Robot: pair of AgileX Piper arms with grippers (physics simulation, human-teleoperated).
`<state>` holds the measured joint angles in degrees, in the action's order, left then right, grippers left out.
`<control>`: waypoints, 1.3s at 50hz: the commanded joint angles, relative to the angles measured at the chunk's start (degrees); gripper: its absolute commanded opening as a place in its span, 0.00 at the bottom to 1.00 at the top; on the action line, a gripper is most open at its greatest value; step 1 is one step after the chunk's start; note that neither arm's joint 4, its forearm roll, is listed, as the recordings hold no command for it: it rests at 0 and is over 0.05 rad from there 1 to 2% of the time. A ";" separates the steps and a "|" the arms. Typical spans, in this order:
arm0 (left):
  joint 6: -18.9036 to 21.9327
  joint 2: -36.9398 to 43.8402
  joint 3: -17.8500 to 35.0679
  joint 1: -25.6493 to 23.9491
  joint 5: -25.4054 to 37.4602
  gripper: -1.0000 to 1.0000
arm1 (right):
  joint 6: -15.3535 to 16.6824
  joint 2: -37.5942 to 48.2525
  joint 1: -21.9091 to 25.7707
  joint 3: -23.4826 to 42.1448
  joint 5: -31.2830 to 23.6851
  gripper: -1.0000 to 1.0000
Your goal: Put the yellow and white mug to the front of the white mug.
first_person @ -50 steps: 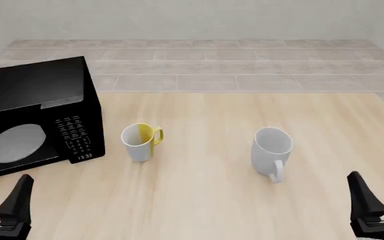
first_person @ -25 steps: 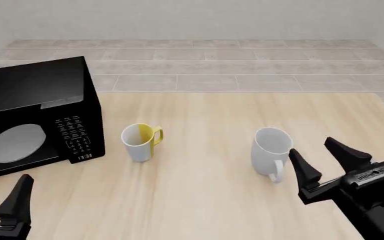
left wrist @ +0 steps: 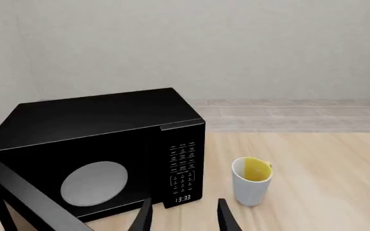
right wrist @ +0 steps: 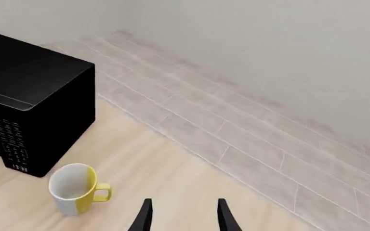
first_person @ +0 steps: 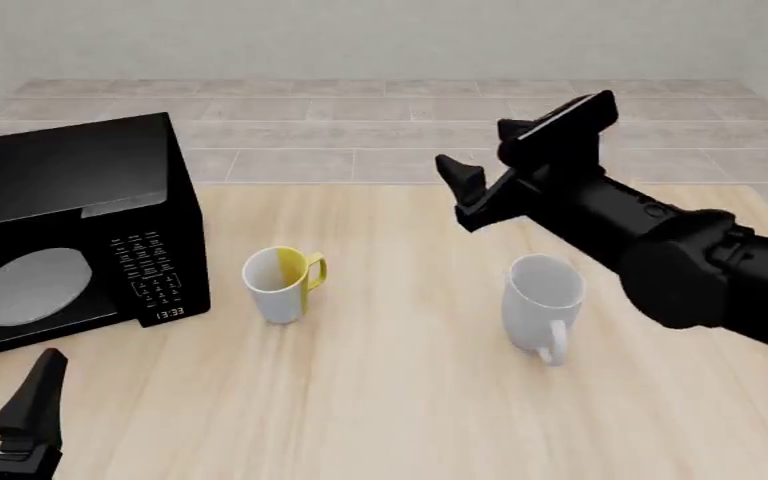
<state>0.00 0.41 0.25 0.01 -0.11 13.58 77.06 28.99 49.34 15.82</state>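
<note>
Only front view shows white mug (first_person: 542, 300), yellow and white mug (first_person: 277, 283) apart, both fingers seemingly parted, empty

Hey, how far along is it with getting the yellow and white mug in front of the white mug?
Nothing is done yet: the yellow and white mug stands beside the microwave, well apart from the white mug. The right gripper is open and empty, raised above the table beyond the white mug. The left gripper waits low at the near edge. Grasping, carrying and placing all remain.
</note>
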 commanded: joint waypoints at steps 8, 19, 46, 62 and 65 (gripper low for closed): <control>0.00 0.01 0.00 0.00 0.00 1.00 | 1.71 25.68 6.95 34.64 -23.08 1.00; 0.00 0.00 0.00 0.00 0.00 1.00 | 3.04 33.42 9.64 44.90 -32.87 1.00; 0.00 0.00 0.00 -0.01 0.00 1.00 | 10.26 45.52 10.46 63.71 -50.71 1.00; 0.00 -0.01 0.00 0.00 0.00 1.00 | 19.39 43.16 8.07 62.45 -58.99 1.00; 0.00 0.00 0.00 0.01 0.00 1.00 | 21.28 43.77 7.37 62.75 -59.92 1.00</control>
<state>0.00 0.42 0.25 0.01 -0.11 29.78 120.25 37.62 111.58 -40.00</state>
